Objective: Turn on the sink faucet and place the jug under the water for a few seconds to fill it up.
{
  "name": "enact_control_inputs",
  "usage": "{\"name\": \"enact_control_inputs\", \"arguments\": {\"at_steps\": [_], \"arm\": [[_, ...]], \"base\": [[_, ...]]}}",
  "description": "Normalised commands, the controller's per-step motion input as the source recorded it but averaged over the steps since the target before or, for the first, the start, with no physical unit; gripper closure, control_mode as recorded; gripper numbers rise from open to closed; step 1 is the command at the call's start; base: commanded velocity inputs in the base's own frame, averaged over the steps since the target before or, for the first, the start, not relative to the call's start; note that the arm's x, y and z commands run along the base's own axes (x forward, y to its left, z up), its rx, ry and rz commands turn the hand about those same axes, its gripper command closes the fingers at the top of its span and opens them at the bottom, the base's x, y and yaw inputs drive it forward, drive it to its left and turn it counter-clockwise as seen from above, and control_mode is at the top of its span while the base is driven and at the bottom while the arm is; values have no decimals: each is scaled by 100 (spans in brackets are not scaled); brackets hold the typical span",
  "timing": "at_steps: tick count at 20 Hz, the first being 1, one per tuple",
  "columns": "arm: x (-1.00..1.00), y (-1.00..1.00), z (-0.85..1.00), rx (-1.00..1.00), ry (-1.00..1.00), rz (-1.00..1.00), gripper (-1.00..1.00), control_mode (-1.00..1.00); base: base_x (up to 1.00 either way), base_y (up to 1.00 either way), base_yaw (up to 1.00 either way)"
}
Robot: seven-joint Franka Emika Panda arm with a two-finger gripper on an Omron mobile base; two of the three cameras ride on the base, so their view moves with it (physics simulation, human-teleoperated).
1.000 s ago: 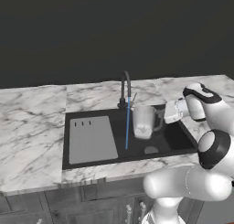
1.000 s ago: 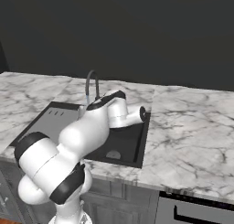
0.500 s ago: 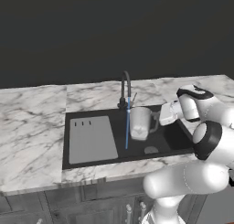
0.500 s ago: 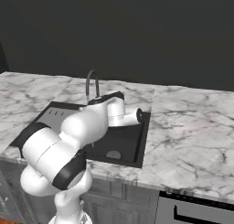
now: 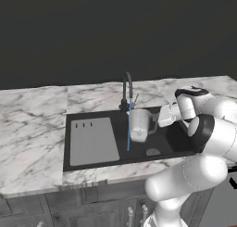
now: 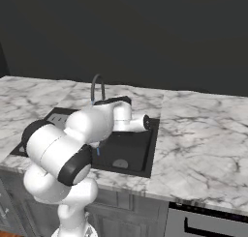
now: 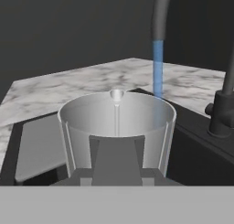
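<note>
Gripper (image 5: 156, 121) pinched on jug (image 5: 138, 124) handle, held upright over sink (image 5: 176, 139), just beside water (image 5: 129, 129) from faucet (image 5: 126, 89).

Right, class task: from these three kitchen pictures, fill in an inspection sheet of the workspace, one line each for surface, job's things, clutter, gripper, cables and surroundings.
Surface: white marble counter around a black recessed sink with a grey drainboard panel.
Job's things: slim dark gooseneck faucet is running; thin bright-blue water stream falls just beside the rim of the translucent grey-white jug, on the side away from the handle, not clearly into it. In the hand view the jug looks empty.
Clutter: nothing seen.
Gripper: two-finger gripper shut on the jug's handle, holding it upright over the basin.
Cables: nothing seen.
Surroundings: dark wall behind; dark cabinet fronts below.
</note>
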Motion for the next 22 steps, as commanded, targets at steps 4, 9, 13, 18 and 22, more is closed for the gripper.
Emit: {"name": "enact_control_inputs", "arguments": {"at_steps": [4, 9, 13, 18, 22], "arm": [[20, 6, -8, 0, 0, 0, 100, -100], [21, 7, -8, 0, 0, 0, 100, -100], [26, 3, -8, 0, 0, 0, 100, -100], [25, 0, -9, 0, 0, 0, 100, -100], [24, 0, -3, 0, 0, 0, 100, -100]], "base": [[0, 0, 0], [0, 0, 0], [0, 0, 0], [0, 0, 0], [0, 0, 0]]}}
